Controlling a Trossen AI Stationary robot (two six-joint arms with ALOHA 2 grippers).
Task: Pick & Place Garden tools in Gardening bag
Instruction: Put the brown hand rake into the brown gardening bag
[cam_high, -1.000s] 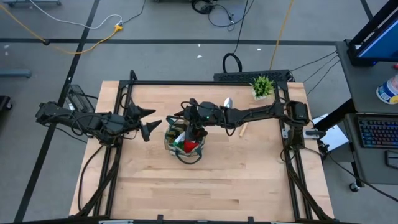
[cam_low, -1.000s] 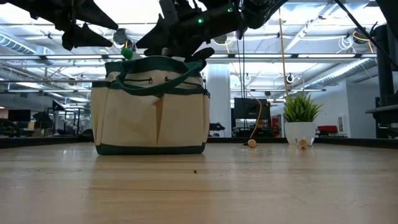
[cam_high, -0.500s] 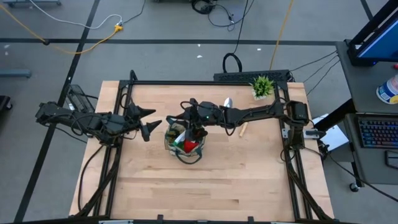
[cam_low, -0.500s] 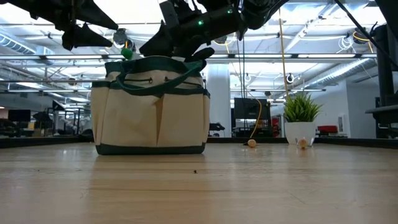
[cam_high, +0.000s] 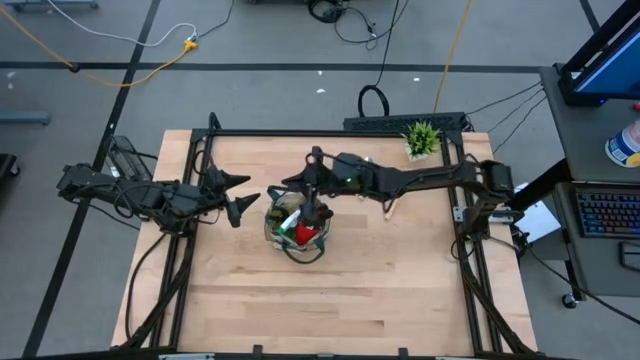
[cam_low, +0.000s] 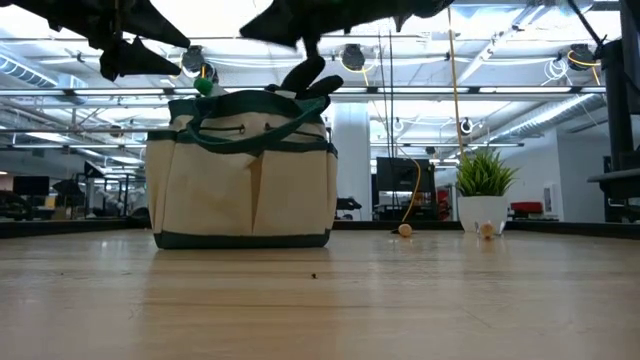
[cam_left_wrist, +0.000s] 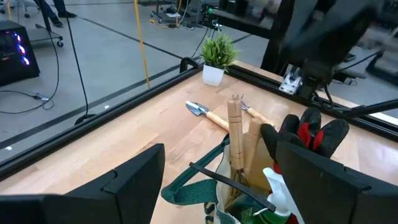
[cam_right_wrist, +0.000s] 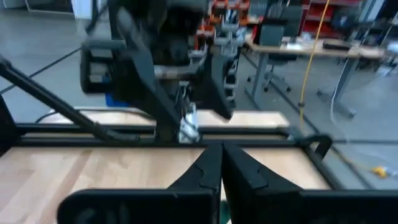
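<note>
The gardening bag (cam_high: 297, 230) stands mid-table with the glove (cam_left_wrist: 309, 132) and wooden handles (cam_left_wrist: 236, 134) poking up, already loaded. My right gripper (cam_high: 316, 190) hangs just above its far rim, fingers pinched together on nothing. My left gripper (cam_high: 240, 195) waits spread wide beside the bag. One trowel (cam_left_wrist: 208, 114) lies beyond (near the potted plant (cam_high: 422, 139)) — my likely next target.

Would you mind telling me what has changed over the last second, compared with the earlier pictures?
The right hand has risen out of the bag, pulled back a little toward its own side and shut, holding nothing that can be seen. The left hand stays open beside the bag. The bag, the tools in it, the trowel on the table and the plant have not moved.
</note>
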